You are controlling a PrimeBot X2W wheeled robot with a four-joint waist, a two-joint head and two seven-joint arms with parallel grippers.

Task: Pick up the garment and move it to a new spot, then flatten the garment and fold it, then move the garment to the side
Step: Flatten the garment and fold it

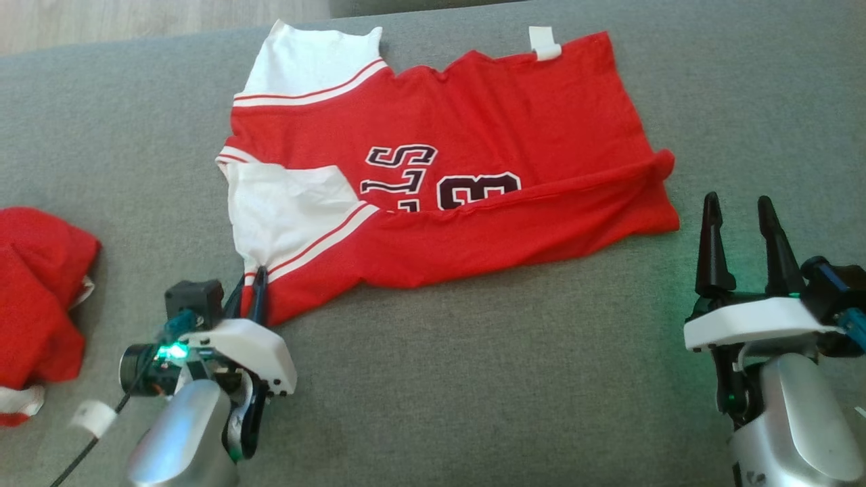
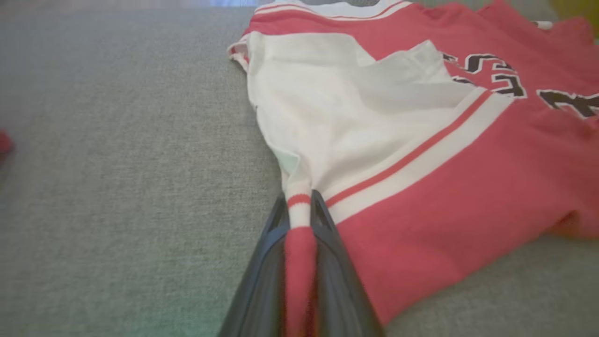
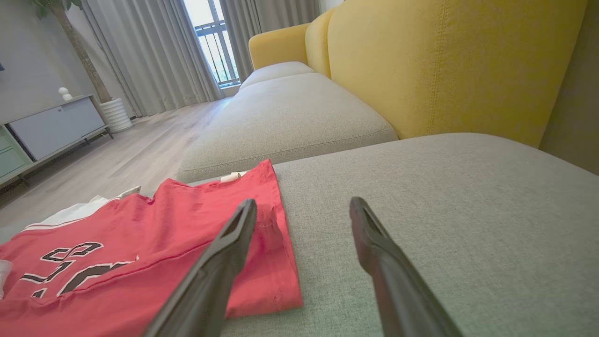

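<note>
The garment (image 1: 487, 142) is a red jersey with white sleeves and dark lettering, spread across the grey cushion, its near long edge folded over. My left gripper (image 1: 256, 281) is shut on the jersey's near left corner, where the white sleeve meets the red hem. In the left wrist view the pinched cloth (image 2: 299, 220) runs between the two dark fingers (image 2: 327, 234) of that gripper (image 2: 299, 199). My right gripper (image 1: 739, 206) stands open just right of the jersey's right end, above the cushion. In the right wrist view its gripper (image 3: 304, 206) frames the red hem (image 3: 276, 243) on the left.
A second red cloth (image 1: 37, 291) lies bunched at the cushion's left edge. The grey sofa seat (image 1: 473, 379) stretches wide in front of the jersey. A yellow backrest (image 3: 444, 61) rises beyond the cushion, with wooden floor (image 3: 140, 145) and a low cabinet (image 3: 51, 124) farther off.
</note>
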